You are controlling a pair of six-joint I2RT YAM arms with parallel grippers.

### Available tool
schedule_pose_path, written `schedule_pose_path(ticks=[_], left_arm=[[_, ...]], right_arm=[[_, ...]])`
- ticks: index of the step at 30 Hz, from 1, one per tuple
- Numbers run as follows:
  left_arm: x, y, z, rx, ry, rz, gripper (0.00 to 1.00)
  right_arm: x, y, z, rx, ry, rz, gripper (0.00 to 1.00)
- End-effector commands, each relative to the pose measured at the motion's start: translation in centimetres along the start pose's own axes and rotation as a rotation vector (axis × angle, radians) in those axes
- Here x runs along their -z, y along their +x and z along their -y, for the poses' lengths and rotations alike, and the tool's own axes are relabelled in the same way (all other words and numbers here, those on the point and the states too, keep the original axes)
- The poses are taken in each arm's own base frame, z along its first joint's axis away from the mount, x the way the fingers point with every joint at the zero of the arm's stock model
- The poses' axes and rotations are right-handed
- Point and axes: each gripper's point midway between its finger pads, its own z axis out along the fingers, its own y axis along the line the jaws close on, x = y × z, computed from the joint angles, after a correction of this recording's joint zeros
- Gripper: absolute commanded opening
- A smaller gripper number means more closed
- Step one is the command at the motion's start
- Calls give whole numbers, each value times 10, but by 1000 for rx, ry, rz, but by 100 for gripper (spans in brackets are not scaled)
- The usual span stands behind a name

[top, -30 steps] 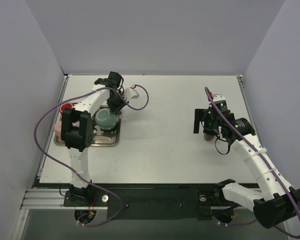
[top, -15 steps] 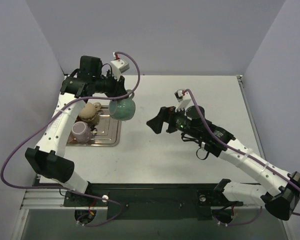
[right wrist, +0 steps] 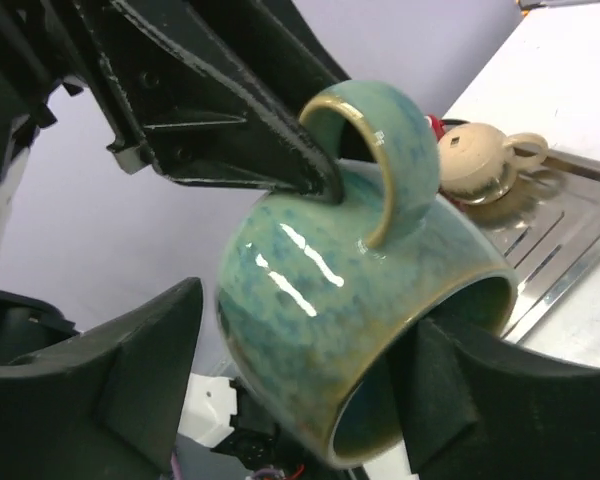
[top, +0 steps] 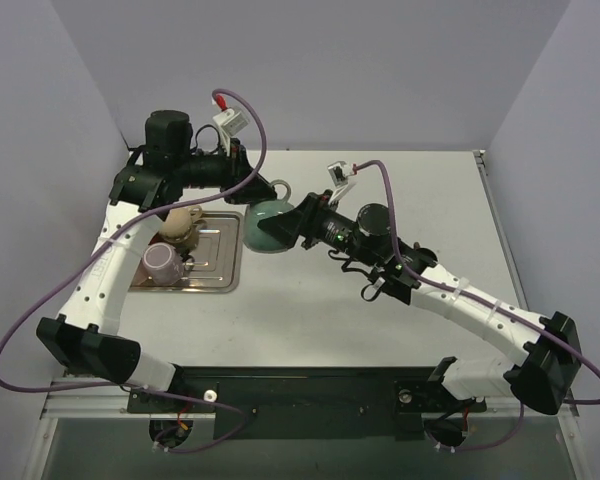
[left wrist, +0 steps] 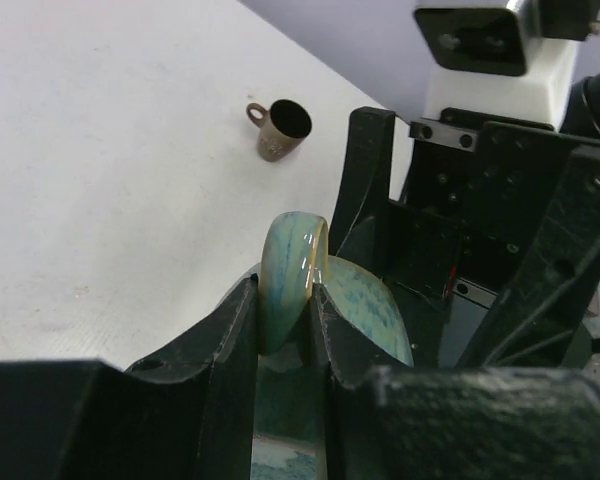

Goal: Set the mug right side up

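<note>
A: Status of the teal glazed ceramic mug [top: 270, 226]?
B: We see it held clear of the white counter [top: 330, 320], tilted on its side, just beside the steel tray [top: 220, 262].
A: Left jaws?
B: Nearly closed, pinching the mug's handle [left wrist: 292, 265].
A: Right jaws?
B: Spread wide, one inside the mug's mouth, the other outside its wall; we see a gap at one, so no grip.

The mug [top: 265, 232] hangs just right of the tray [top: 220, 285], the left gripper [left wrist: 286, 330] pinching its handle and the right gripper [right wrist: 310, 320] straddling its wall, jaws spread, so nothing passes there. A teapot [top: 183, 222] and a purple cup [top: 160, 263] crowd the tray. The right arm [top: 460, 300] slants across mid-table [top: 280, 320]. The back right and near left of the tabletop lie free
</note>
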Motion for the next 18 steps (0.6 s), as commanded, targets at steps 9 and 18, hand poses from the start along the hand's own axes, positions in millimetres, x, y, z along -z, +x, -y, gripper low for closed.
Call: schedule_pose_path(ticks=[9,18], left_arm=[[15,-4,-50,-128,-314,-19,91],[73,74,-163,-349,-793,-414,91]], right_arm=[[23,-38,23,158,272,24,0],[101,21,207,167,926,-371,0]])
